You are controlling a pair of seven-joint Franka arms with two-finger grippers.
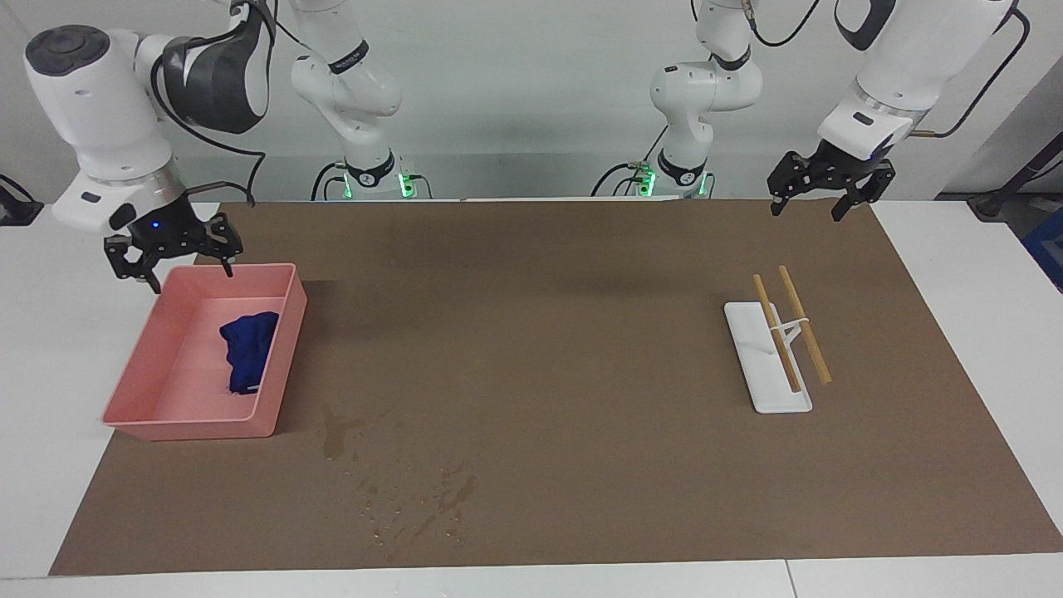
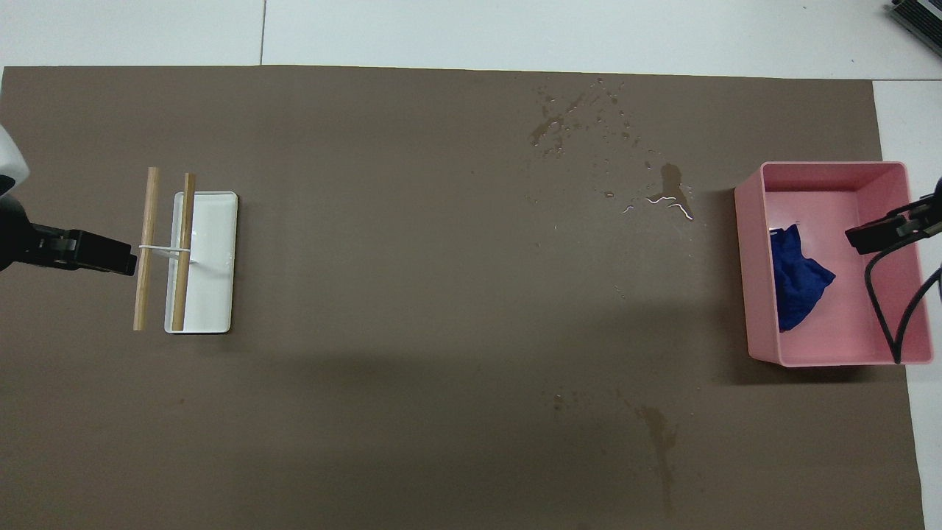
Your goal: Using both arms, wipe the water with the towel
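While crumpled, towel (image 1: pixel 247 350) shows no axis.

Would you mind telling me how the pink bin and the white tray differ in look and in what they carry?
The pink bin is deep, with tall walls; the white tray is flat and shallow. The bin holds a crumpled blue towel inside it; the tray carries a small rack with two wooden rods raised across it. The bin sits at the right arm's end of the brown mat, beside the water; the tray sits at the left arm's end. Both are rectangular.
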